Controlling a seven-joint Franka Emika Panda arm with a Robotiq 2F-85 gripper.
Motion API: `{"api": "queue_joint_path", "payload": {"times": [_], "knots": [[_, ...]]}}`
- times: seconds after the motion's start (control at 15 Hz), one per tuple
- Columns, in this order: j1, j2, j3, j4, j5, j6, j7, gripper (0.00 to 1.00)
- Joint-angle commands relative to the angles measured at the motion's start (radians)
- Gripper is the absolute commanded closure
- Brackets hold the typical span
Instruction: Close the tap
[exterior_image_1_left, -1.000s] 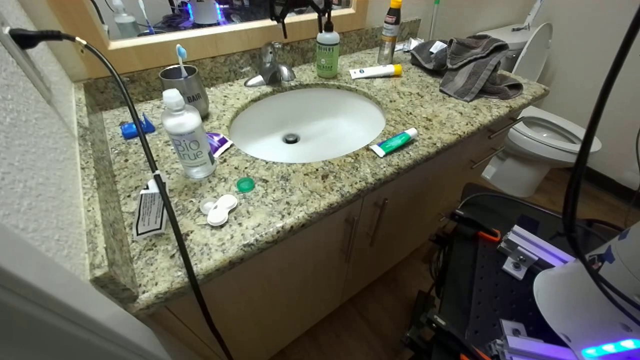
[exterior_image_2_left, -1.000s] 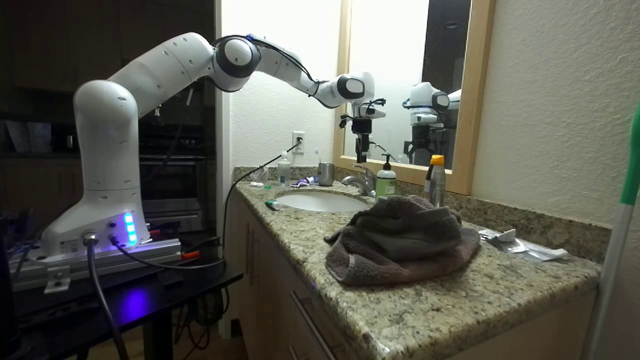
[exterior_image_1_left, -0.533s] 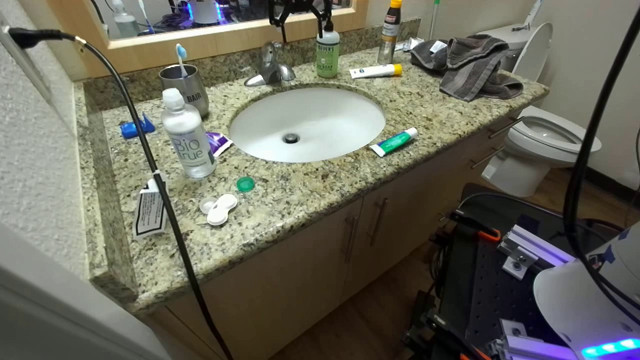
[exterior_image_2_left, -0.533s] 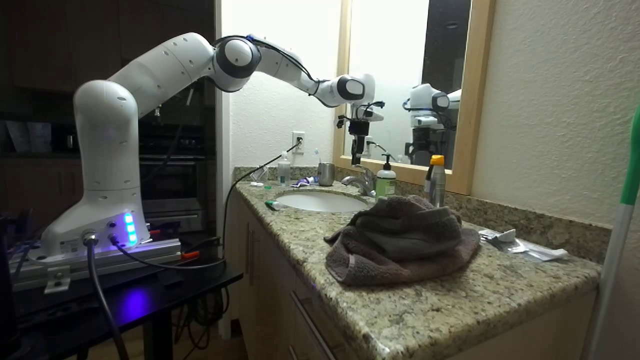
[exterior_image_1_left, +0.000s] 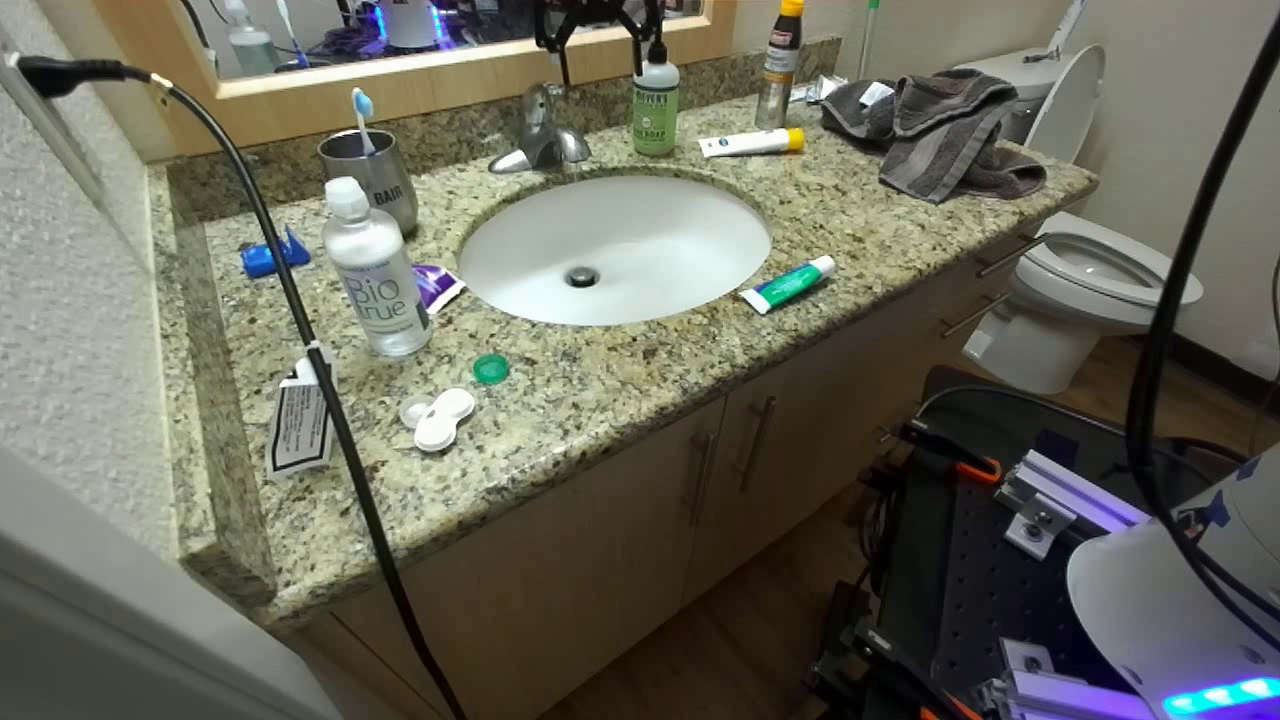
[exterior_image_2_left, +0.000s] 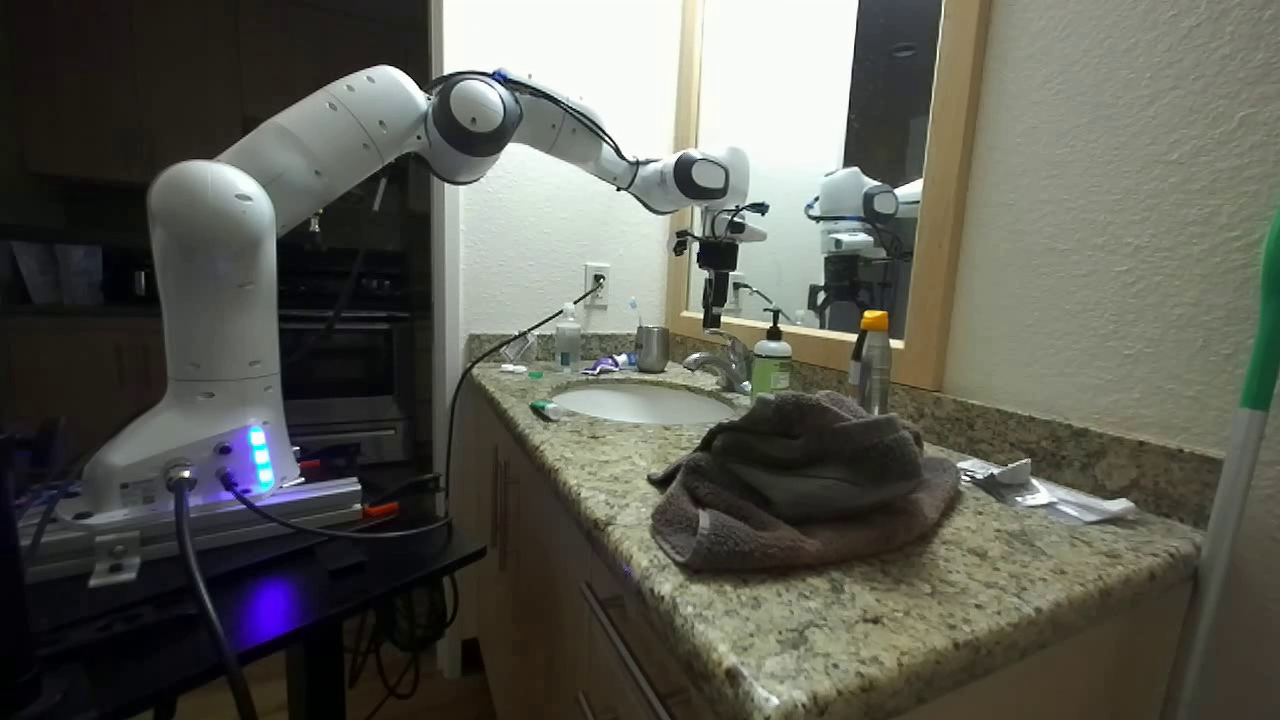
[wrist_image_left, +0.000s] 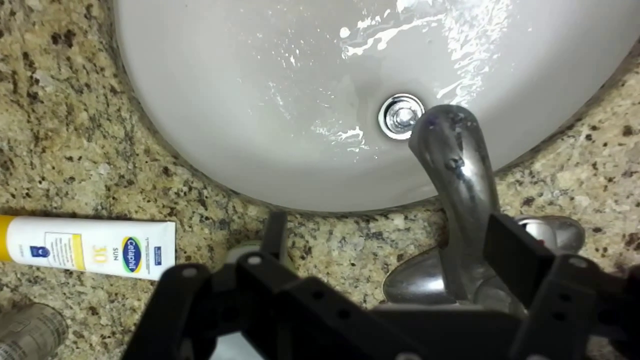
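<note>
"Hanging over the counter (wrist_image_left: 85, 165), the gripper (wrist_image_left: 390, 235) had its fingers (wrist_image_left: 517, 255) spread well apart."

"And the tap (wrist_image_left: 462, 180)?"

"It stood just below one finger, at the back edge of the sink (wrist_image_left: 225, 100), curving out over it. I couldn't tell whether they touched."

"Beyond that?"

"The soap bottle (exterior_image_1_left: 656, 112) stood beside the tap; a sunscreen tube (wrist_image_left: 102, 247) lay farther along."

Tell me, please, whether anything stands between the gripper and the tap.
Nothing visible stands between the open gripper and the tap below, though the gripper partly hides it in the wrist view. The soap bottle, right of the tap in an exterior view, might brush the gripper if it lowers.
</note>
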Motion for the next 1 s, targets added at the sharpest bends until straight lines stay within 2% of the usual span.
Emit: {"api": "queue_joint_path", "payload": {"times": [0.0, 0.93], "knots": [[-0.001, -0.001, 0.007, 0.000, 0.010, 0.011, -0.004, 0.00], [0.007, 0.000, 0.002, 0.000, 0.001, 0.020, 0.009, 0.00]]}}
